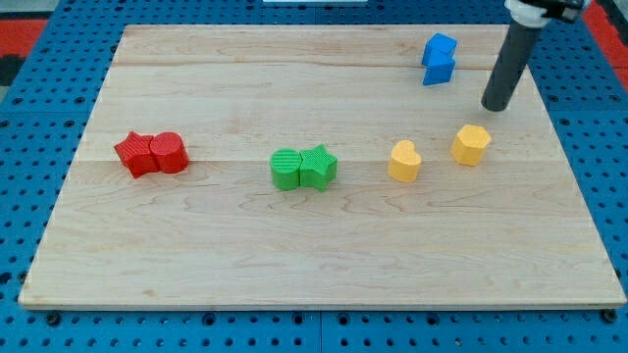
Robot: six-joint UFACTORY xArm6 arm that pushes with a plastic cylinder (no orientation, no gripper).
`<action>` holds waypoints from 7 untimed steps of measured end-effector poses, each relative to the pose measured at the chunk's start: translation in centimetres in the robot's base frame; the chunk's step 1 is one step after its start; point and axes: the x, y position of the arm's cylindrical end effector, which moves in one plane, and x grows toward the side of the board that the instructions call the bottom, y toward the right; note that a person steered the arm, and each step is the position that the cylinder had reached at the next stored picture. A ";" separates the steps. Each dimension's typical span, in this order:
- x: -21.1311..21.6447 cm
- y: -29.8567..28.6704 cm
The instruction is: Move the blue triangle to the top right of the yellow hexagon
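Tip [496, 106] between blue triangle [439, 60] and yellow hexagon [471, 144].

A pale wooden desk [324, 265] lies on a blue pegboard surface [39, 108] dotted with holes. Toward the desk's left edge, about midway between its top and bottom edges, two red blocks touch side by side: a red star-like block [134, 154] on the view's left and a red cylinder [169, 152] on its right. Near the middle of the desk, two green blocks also touch: a green cylinder [286, 169] on the view's left and a green star [318, 166] on its right. Further toward the right edge, apart from the green pair, sits a yellow heart-shaped block [403, 161]. All five rest flat on the wood.
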 end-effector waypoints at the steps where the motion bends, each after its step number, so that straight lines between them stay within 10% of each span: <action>1: -4.8 0.6; 7: -10.1 0.0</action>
